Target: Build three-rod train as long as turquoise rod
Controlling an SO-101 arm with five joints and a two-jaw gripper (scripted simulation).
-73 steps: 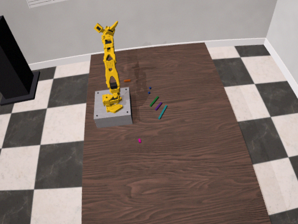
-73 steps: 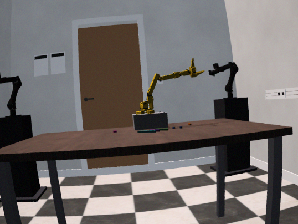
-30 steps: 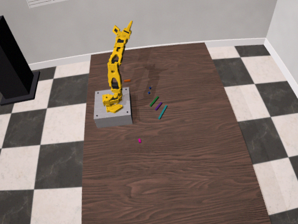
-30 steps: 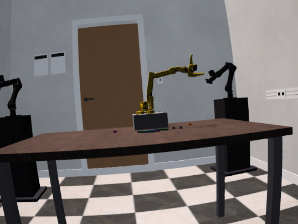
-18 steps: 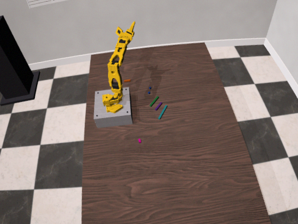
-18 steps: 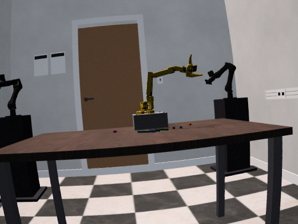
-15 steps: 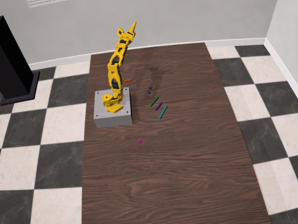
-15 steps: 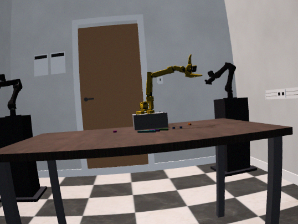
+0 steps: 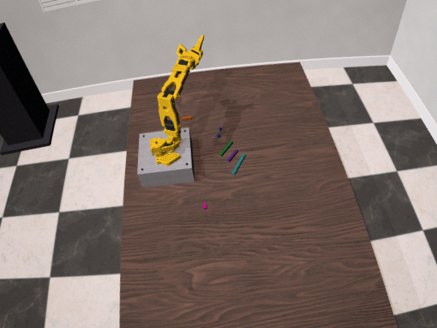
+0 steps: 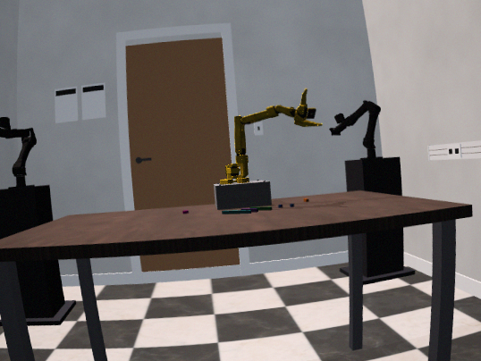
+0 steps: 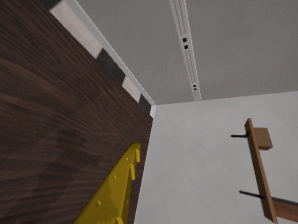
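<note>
The turquoise rod [image 9: 239, 164] lies flat on the table right of the arm's base, with a purple rod [image 9: 232, 155] and a green rod [image 9: 226, 148] side by side next to it. Two small blue rods [image 9: 220, 129] [image 9: 218, 135] lie just behind them. An orange rod [image 9: 186, 118] lies near the arm, and a magenta rod [image 9: 205, 205] lies alone toward the front. My gripper [image 9: 191, 48] is open and empty, raised high above the table, far from every rod; it also shows in the exterior view [image 10: 308, 112]. The wrist view shows one yellow jaw [image 11: 112, 192] and no rod.
The arm stands on a grey base block [image 9: 165, 162] near the table's left edge. A black pedestal [image 9: 20, 93] stands on the floor at the left. Two black arms on pedestals [image 10: 364, 134] [image 10: 20, 152] stand behind the table.
</note>
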